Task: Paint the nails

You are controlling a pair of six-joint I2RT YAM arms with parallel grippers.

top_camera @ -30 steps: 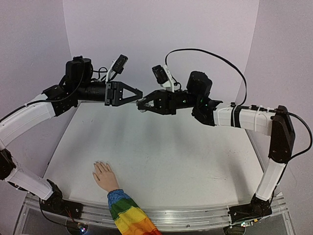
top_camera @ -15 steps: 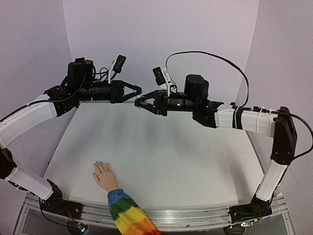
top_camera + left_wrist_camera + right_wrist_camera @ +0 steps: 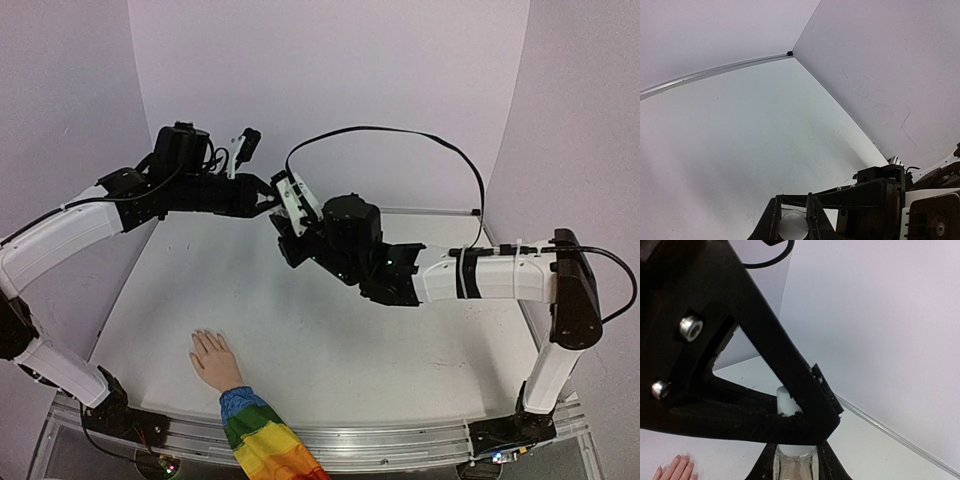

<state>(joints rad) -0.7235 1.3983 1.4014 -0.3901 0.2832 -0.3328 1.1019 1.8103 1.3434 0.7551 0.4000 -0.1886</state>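
Pinching 1 bottle (image 3: 792, 464), right gripper (image 3: 794, 469); pinching its cap (image 3: 785, 400), left gripper (image 3: 792, 214).

The mannequin hand (image 3: 212, 358) lies near left on the table (image 3: 400, 340), nails (image 3: 205, 333) pointing far. Above the far centre, left gripper (image 3: 268, 198) and right gripper (image 3: 284, 222) meet on the bottle (image 3: 792, 464).

Bottle (image 3: 794, 462): clear glass, white cap, close in your right wrist view.
Table (image 3: 330, 340): white, faintly scuffed.
Walls (image 3: 330, 90): pale lilac.
Sleeve (image 3: 262, 440): rainbow-striped, at your near edge.
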